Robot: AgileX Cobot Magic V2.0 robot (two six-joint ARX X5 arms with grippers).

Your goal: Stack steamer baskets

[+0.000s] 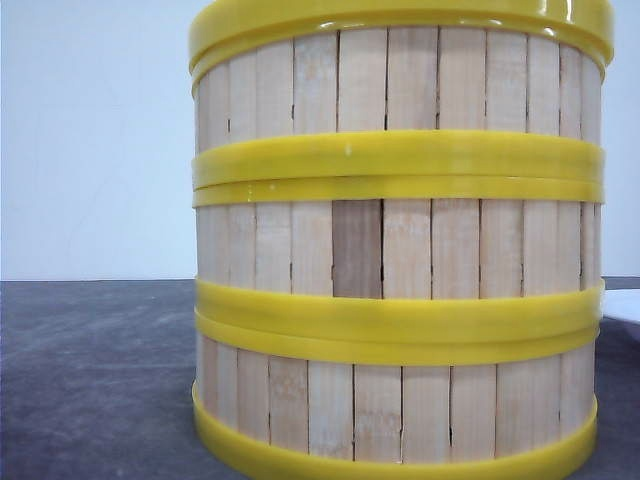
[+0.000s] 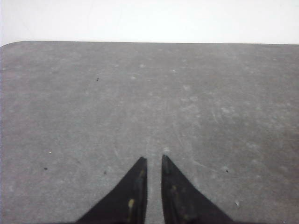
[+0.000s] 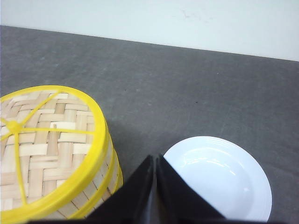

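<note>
Three steamer baskets [image 1: 400,250] stand stacked in one column close to the front camera, pale slat walls between thick yellow bands. In the right wrist view the stack's top basket [image 3: 46,140] shows a woven bamboo lid and yellow rim. My right gripper [image 3: 154,157] hangs beside the stack, apart from it, shut with its tips together and nothing in it. My left gripper [image 2: 154,157] hovers over bare grey table [image 2: 140,93], its fingers a narrow gap apart and empty. Neither gripper shows in the front view.
A white plate [image 3: 219,177] lies on the grey table to the right of the stack, and its edge [image 1: 622,303] peeks out in the front view. A white wall runs behind the table's far edge [image 2: 149,43].
</note>
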